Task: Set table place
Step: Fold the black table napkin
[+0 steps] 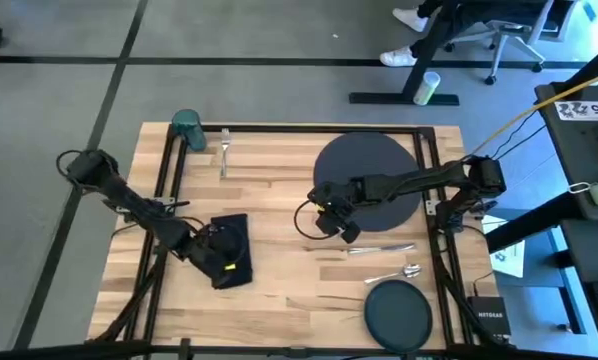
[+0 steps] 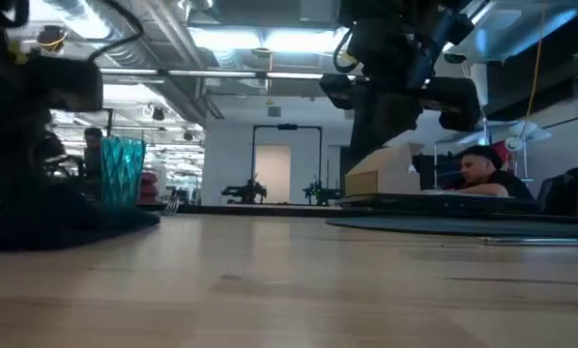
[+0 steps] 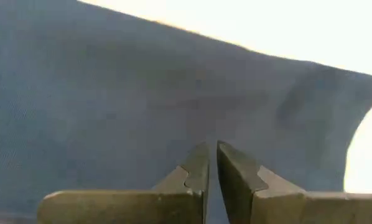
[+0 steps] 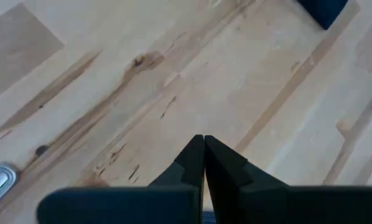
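The left gripper (image 1: 222,262) is down on the navy napkin (image 1: 231,240), which lies on the wooden table (image 1: 279,270) right under it. In the left wrist view its two fingers (image 3: 195,168) are almost together, with only a thin gap between them, and the blue cloth (image 3: 111,99) fills the space just past the tips; I cannot tell if any cloth is pinched in that gap. The right gripper (image 1: 329,222) hangs over bare wood near the middle of the table. Its fingers (image 4: 192,162) are pressed together and hold nothing. The big dark grey charger (image 1: 379,165) sits just behind this gripper, under the right arm. The knife (image 1: 381,249) lies close beside the gripper, on the side away from the left gripper, and the spoon (image 1: 397,273) lies a bit past the knife, nearer the front edge. The small dark plate (image 1: 398,313) is past the spoon, close to the front edge of the table. The fork (image 1: 224,152) lies well away from both grippers, near the back rail, and the teal cup (image 1: 188,127) stands next to it in the back corner. In the low view the cup (image 2: 122,169) stands upright and a person (image 2: 482,172) sits in the room behind the table.
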`<state>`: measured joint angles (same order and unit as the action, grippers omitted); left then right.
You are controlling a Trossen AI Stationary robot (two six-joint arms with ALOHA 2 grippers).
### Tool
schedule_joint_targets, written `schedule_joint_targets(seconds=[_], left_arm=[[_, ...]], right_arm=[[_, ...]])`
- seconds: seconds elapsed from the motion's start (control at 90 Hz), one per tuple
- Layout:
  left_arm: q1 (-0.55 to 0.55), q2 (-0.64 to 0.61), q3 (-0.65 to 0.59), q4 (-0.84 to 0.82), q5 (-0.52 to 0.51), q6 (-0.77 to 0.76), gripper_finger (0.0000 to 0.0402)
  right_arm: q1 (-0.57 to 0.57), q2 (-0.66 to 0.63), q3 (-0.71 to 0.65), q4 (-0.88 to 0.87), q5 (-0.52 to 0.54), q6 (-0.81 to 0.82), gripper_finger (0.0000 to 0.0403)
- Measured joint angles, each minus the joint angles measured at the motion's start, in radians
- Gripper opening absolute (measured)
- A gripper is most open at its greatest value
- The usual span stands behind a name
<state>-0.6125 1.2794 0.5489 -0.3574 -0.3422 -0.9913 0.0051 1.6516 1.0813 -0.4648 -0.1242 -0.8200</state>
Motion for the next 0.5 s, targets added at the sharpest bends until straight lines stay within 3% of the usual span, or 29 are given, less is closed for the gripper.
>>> schedule_joint_targets(seconds=[0.222,0.5], left_arm=[[-0.023,-0.081,0.030,0.140,-0.021,0.071,0.0014],[-0.087,0.018,0.030,0.175,0.033,0.002,0.0014]], right_arm=[[-0.001,0.000,0.000,0.003,0.000,0.000,0.0000],[-0.014,0.000,0.000,0.003,0.000,-0.009,0.0000]])
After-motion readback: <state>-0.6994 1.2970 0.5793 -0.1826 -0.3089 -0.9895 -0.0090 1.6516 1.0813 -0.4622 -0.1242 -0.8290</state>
